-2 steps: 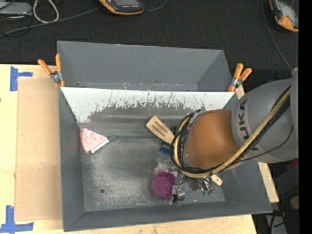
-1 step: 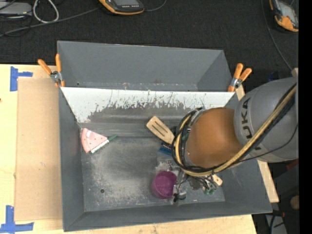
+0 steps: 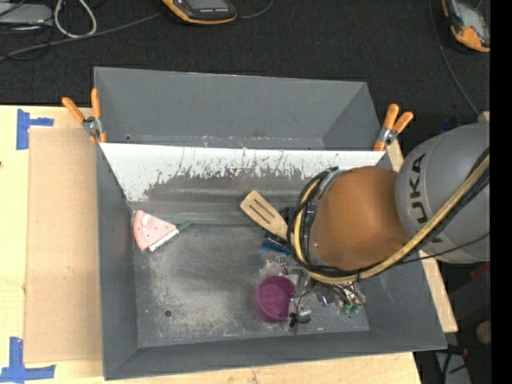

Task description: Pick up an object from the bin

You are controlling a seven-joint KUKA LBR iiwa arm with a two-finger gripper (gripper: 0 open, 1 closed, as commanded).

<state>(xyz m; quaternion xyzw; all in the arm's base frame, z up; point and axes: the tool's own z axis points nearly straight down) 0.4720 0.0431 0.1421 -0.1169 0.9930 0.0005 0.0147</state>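
Note:
A purple rounded thing lies near the bin's front wall, right of the middle. My gripper is low in the bin, right against the purple thing's right side, and mostly hidden under the arm's orange cover. A pale wooden slotted spatula lies behind it, its handle running under the cover. A small blue thing peeks out between the spatula and the purple thing.
A pink wedge shaped like a watermelon slice, with a green edge, lies at the left of the bin floor. The arm and its orange cover hang over the right part of the bin.

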